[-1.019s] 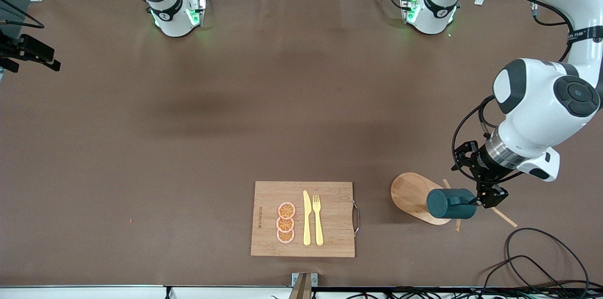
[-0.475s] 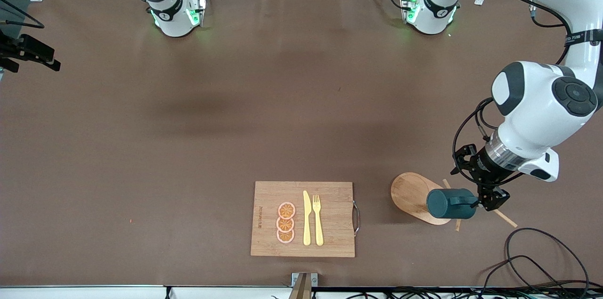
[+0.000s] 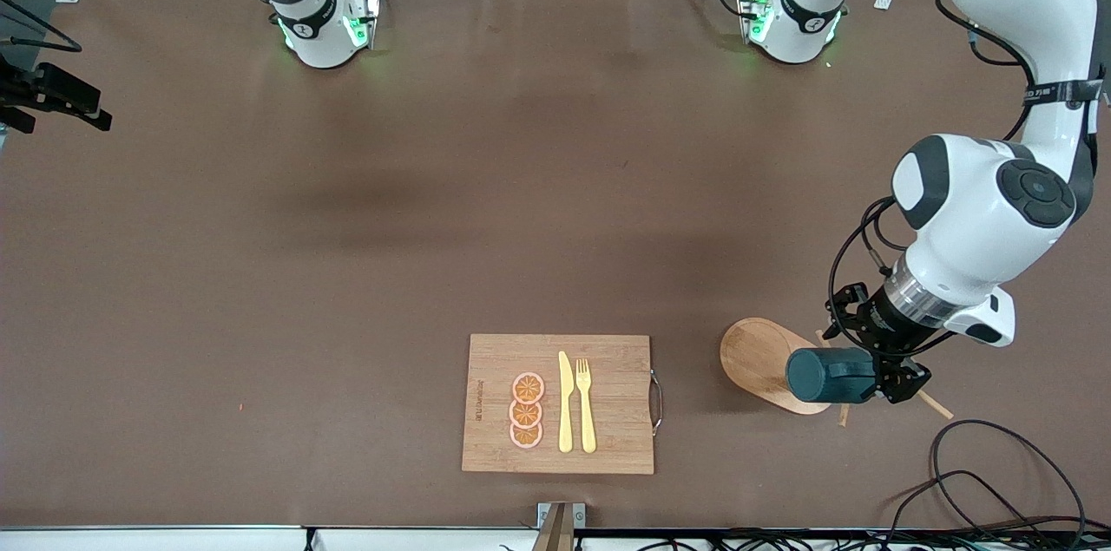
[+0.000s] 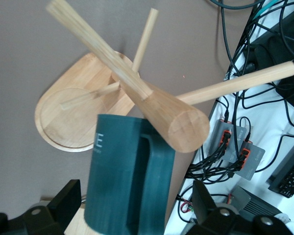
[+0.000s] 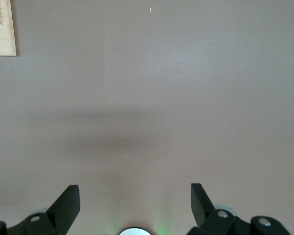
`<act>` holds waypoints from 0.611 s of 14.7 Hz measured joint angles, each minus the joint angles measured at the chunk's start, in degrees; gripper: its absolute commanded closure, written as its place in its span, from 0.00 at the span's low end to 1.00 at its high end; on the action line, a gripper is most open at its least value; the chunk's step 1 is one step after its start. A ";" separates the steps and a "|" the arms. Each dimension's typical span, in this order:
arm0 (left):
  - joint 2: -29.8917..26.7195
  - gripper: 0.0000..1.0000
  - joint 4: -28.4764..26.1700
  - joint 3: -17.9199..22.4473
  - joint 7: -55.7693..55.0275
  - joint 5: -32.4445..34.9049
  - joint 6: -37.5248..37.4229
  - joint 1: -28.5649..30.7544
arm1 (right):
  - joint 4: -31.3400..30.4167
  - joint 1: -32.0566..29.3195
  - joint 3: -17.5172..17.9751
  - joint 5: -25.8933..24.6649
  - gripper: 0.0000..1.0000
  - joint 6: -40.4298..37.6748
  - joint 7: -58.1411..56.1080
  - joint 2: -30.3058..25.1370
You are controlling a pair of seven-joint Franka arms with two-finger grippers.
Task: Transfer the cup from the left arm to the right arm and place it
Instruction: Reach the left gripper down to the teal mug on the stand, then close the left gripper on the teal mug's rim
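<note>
Low at the frame's right edge, the left gripper (image 3: 871, 372) stands wide open around the cup (image 3: 829, 375), which hangs on a wooden mug stand (image 3: 757, 358). Right gripper (image 5: 135, 198), fingers spread and empty, waits over bare table (image 3: 347, 256).

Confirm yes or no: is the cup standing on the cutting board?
No, the cup hangs on a wooden mug rack beside the cutting board, with the open left gripper around it.

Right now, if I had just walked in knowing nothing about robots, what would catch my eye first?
Probably the big white left arm bending down at its end of the table, its open hand straddling a dark teal cup hung on a wooden mug stand. Next, the cutting board toward the table's middle, with orange slices beside a yellow knife and fork.
</note>
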 measured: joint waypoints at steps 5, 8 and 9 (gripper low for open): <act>2.46 0.00 0.30 -0.09 0.01 0.00 2.93 -0.06 | 0.00 0.00 0.00 0.00 0.00 -0.02 0.00 0.00; 3.60 0.00 0.57 -0.12 0.01 0.00 4.13 -0.11 | 0.00 0.00 0.00 0.00 0.00 -0.02 0.00 0.00; 3.74 0.01 0.78 -0.12 0.01 0.00 4.15 -0.11 | 0.00 0.00 0.00 0.00 0.00 -0.02 0.00 0.00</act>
